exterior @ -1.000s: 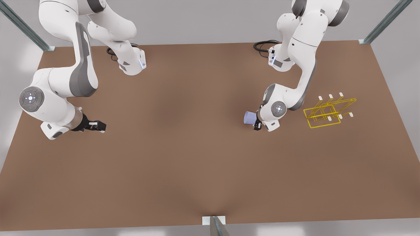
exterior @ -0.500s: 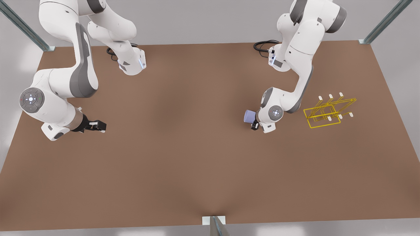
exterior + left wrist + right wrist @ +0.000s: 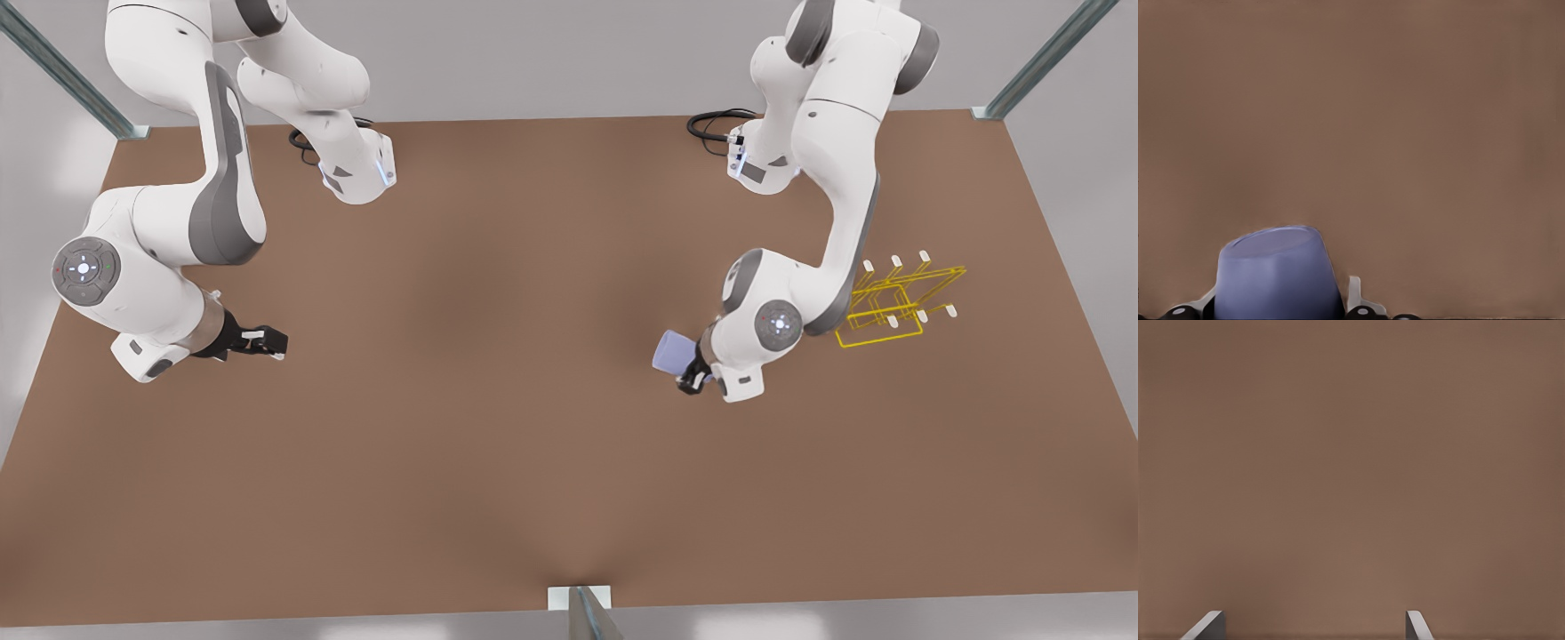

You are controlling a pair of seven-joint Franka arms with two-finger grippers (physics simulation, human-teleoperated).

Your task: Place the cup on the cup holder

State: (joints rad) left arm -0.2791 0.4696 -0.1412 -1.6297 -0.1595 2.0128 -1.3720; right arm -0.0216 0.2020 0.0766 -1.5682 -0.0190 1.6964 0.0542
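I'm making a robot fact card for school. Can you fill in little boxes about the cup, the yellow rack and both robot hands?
cup: lavender-blue, gripped by the left gripper, on its side
cup holder: yellow wire rack with white-tipped prongs, standing on the table, no cup on it
left gripper: shut on the cup, at the front view's right, beside the rack
right gripper: open, holding nothing, waiting at the front view's left
job done: not yet

Simulated lab: bare brown table [image 3: 498, 462], metal struts [image 3: 1049, 55]
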